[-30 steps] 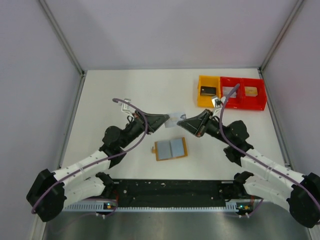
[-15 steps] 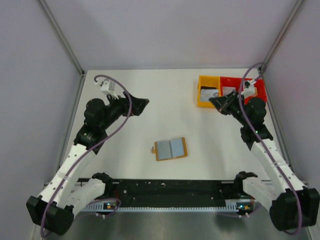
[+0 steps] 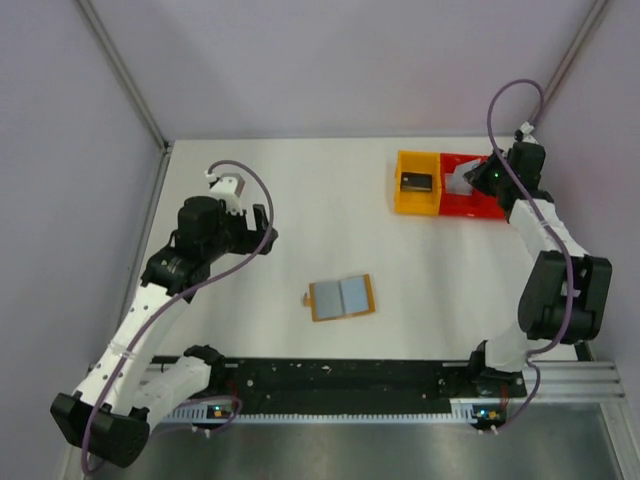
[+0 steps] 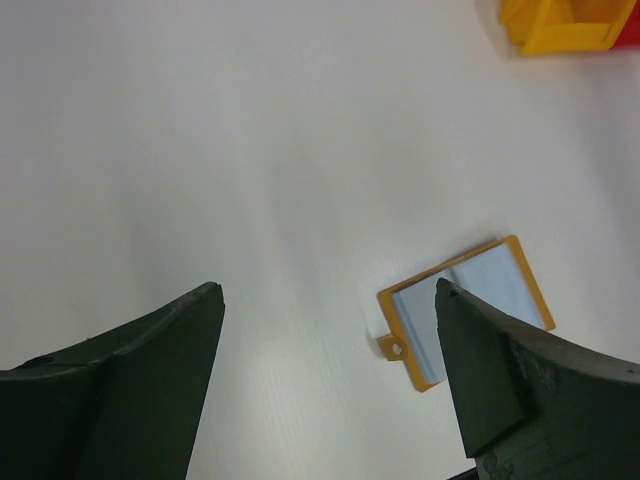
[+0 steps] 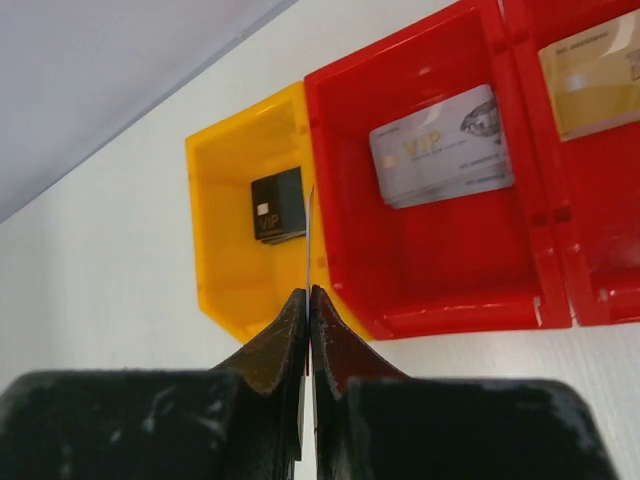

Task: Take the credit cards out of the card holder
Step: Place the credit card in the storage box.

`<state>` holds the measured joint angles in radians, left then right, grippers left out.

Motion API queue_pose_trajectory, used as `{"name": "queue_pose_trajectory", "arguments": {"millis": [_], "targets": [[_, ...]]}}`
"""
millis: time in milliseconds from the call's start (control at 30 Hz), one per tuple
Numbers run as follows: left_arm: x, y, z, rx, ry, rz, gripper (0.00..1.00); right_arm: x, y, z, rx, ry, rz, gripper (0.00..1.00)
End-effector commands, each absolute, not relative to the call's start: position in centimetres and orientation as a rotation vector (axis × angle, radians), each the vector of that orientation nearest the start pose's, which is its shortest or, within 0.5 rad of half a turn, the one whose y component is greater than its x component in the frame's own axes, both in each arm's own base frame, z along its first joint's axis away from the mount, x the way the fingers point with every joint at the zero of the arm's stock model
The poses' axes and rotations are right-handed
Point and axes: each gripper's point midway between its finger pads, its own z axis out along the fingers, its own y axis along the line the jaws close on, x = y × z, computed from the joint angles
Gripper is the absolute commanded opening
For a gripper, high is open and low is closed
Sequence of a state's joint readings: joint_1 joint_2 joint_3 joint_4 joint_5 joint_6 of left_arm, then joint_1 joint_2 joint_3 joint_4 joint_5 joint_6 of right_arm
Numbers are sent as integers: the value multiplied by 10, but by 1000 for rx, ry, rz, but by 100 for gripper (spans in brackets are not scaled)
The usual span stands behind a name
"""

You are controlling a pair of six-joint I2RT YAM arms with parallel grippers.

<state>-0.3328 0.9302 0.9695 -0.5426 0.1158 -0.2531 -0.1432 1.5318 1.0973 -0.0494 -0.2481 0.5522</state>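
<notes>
Bright even light, faint soft shadows, mild glare, close foregrounds blurred

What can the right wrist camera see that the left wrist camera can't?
Only the right wrist: the right claw shut on a credit card seen edge-on, plus a silver card and a black card. Only the left wrist: the open left claw and the open card holder. Both: the yellow tray and the white table.

Card holder (image 3: 341, 298) lies open on the table (image 3: 320, 200), centre frame; left tray (image 3: 400, 195) touches middle tray (image 3: 462, 208), upper right; small card (image 5: 278, 205) in left tray, VIP card (image 5: 440, 145) in middle tray; credit card (image 5: 308, 240) edge-on in right gripper (image 5: 308, 300), over their shared wall.
</notes>
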Motion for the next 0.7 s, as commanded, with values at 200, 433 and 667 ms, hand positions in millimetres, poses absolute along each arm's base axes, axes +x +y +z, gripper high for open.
{"name": "queue_pose_trajectory", "arguments": {"millis": [200, 433, 667], "targets": [[281, -90, 229, 116, 2101, -221, 89, 530, -39, 168, 481, 2071, 332, 0], [283, -83, 226, 91, 2095, -176, 89, 548, -31, 138, 480, 2122, 407, 0], [284, -81, 225, 84, 2096, -170, 89, 559, -17, 122, 454, 2151, 517, 0]]}}
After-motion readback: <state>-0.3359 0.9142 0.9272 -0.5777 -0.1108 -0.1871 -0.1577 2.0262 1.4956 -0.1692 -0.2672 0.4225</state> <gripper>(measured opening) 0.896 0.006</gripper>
